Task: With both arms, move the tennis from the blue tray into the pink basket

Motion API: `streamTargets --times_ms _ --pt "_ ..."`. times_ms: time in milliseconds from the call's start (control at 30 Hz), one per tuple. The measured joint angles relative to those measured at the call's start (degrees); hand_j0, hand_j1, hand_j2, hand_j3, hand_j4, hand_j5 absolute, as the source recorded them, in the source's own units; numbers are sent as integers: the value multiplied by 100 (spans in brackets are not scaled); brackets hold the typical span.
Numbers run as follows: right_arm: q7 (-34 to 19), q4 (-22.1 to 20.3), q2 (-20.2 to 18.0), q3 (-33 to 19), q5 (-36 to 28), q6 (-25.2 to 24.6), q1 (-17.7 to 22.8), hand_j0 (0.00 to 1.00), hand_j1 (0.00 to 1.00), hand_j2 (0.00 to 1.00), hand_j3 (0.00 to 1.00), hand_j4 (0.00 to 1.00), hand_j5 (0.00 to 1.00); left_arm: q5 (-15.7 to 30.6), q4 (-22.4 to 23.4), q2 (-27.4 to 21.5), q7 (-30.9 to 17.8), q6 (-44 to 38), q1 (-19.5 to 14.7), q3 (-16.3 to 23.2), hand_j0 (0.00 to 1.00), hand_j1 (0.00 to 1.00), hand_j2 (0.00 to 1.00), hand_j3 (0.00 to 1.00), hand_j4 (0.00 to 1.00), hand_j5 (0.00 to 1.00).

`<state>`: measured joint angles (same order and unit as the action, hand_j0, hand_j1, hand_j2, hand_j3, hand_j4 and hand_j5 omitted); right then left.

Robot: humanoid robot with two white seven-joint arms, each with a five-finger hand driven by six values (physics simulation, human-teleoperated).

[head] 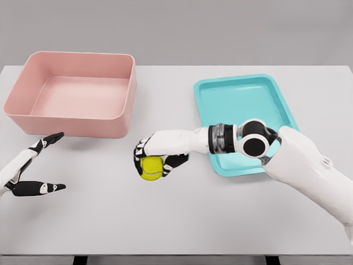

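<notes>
Yellow-green felt shows between the curled fingers of the right hand (pixel 157 157), which is wrapped from above around the tennis ball (pixel 151 168). The ball is already out of the blue tray (pixel 220 87) and sits low over the bare tabletop (pixel 182 221), between the tray and the pink basket (pixel 118 130); whether it touches the surface or hangs just above it cannot be told. The right arm reaches across the tray's near left corner to get there. Off at the left edge, the left hand (pixel 33 168) lies open, fingers spread wide and holding nothing, near the basket's front wall but well apart from the ball. The basket appears empty. Judging by the task, setting the ball down on the tabletop is probably next, and that is the likeliest place for trouble. Much of the ball's lower half sits exposed below the fingers, so the hold looks shallow, and a ball that slips out would roll freely on the flat tabletop. If the right fingers release before the ball is resting on the tabletop, it drops. If the left hand comes in too low or too fast, it could knock the ball away or bump the basket's front wall and shift it. A lift that is too low could also catch the basket rim.
</notes>
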<state>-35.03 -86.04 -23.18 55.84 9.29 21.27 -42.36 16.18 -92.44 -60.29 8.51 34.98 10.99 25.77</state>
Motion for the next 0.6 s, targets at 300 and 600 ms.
streamTargets --times_ms 300,600 --pt "3 265 409 132 321 -89 -44 55 55 55 55 55 55 -4 0 4 0 0 0 0 100 100 100 100 100 100" --pt "1 -11 432 -102 286 -96 -53 100 100 100 100 100 100 -8 0 6 0 0 9 0 100 100 100 100 100 100"
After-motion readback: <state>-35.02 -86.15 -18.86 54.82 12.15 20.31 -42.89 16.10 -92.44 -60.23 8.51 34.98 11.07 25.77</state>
